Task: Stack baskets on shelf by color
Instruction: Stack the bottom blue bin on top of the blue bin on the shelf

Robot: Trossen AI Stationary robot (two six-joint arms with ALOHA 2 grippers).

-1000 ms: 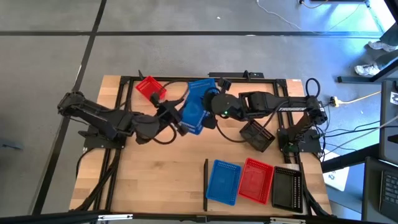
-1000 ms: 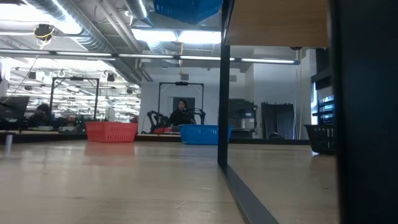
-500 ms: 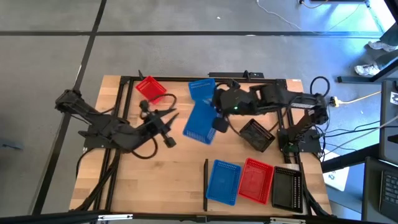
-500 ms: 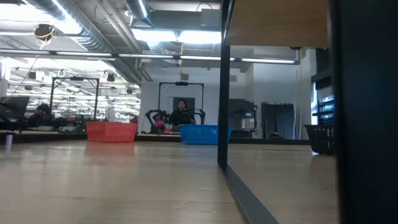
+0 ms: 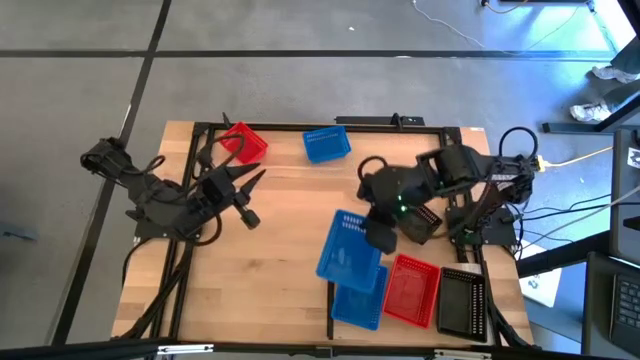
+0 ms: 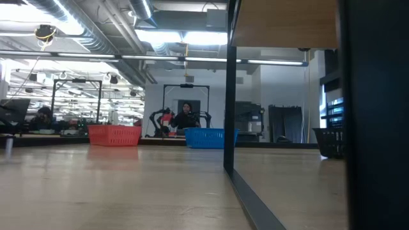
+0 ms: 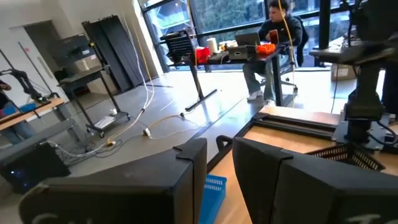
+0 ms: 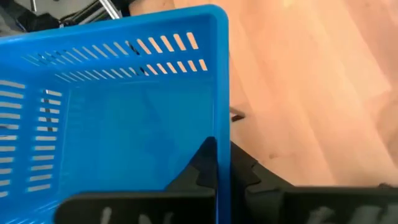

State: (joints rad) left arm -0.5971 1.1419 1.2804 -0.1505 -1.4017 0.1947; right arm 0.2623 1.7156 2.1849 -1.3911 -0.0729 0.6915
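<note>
Placement was the step in hand, as I judged it: the right gripper (image 5: 372,232), clamped on the rim of a blue basket (image 5: 345,248), held it in the air over the near right part of the table (image 5: 260,290), partly above another blue basket (image 5: 356,297) that sat on the shelf (image 5: 340,318). To do it well, the arm would have needed to square the carried basket with the one below, since it hung skewed and offset toward the thin black bar (image 5: 331,296), then lower it level so the two rims nested and only then let go. In the right wrist view one dark finger (image 8: 202,167) lay inside the wall and the other (image 8: 245,174) outside, pinching the rim. The carried basket (image 8: 112,118) was a shallow blue plastic rectangle with slotted sides and a plain floor. Beside the lower blue one stood a red basket (image 5: 410,289) and a black basket (image 5: 462,301); a third blue basket (image 5: 326,144) and another red basket (image 5: 243,142) waited at the far edge. The left gripper (image 5: 243,198) hung empty over the left side, fingers apart
</note>
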